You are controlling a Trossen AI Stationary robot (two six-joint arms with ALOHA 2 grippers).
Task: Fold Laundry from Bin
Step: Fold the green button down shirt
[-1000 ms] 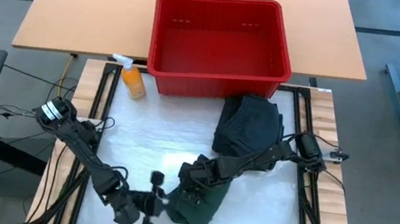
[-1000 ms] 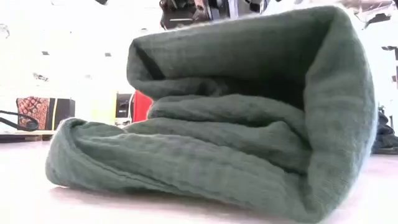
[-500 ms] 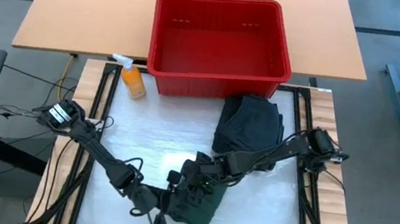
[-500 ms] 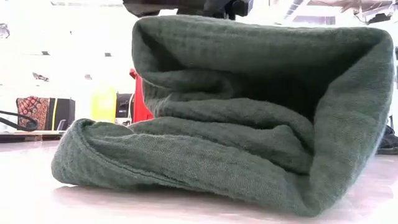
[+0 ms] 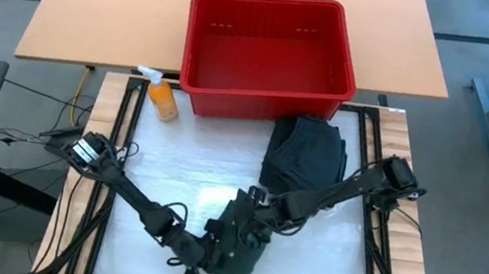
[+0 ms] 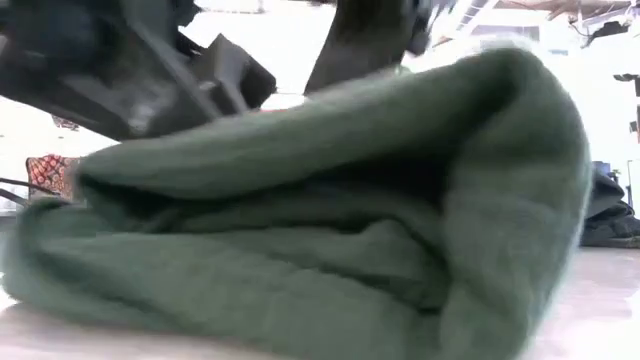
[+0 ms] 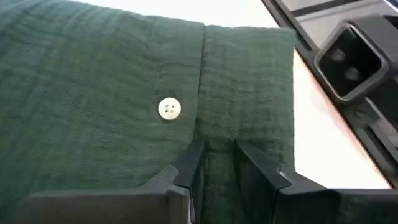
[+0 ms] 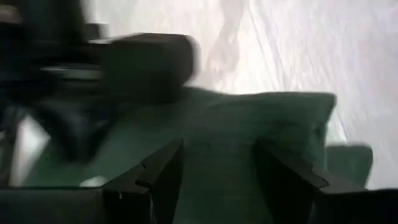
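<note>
Red rectangular plastic bin (image 5: 269, 57) with ribbed sides and thick rim at 12 o'clock of the white-covered work surface (image 5: 178, 171), showing only bare red floor inside, so apparently emptied. Just below its right corner, toward 2 o'clock, a dark, nearly black pile of folded cloth garments (image 5: 304, 154), seemingly finished and set aside. At 6 o'clock, close to the front edge, a dark green crinkle-weave cloth garment (image 5: 244, 251) with a white button (image 7: 169, 109), already doubled over itself into a thick rounded bundle, as seen at surface level (image 6: 330, 250). Left pincer (image 7: 214, 163) reaching in from 8 o'clock, fingers nearly pressed together and pinching a ridge of the green cloth beside the buttoned placket. Right pincer (image 8: 217, 168) coming from 3 o'clock, spread wide and hovering over the top of the same bundle, gripping nothing visible. Small orange spray bottle (image 5: 162, 98) with white trigger standing at 10 o'clock, just beside the bin's left corner, well apart from the work. Judged progress: late stage, with unloading done, earlier pieces stacked, and only the last green garment to finish — probably one more tidy fold or squaring-up, then a transfer toward the dark pile. Main risk: loose bundle springing open once released.
</note>
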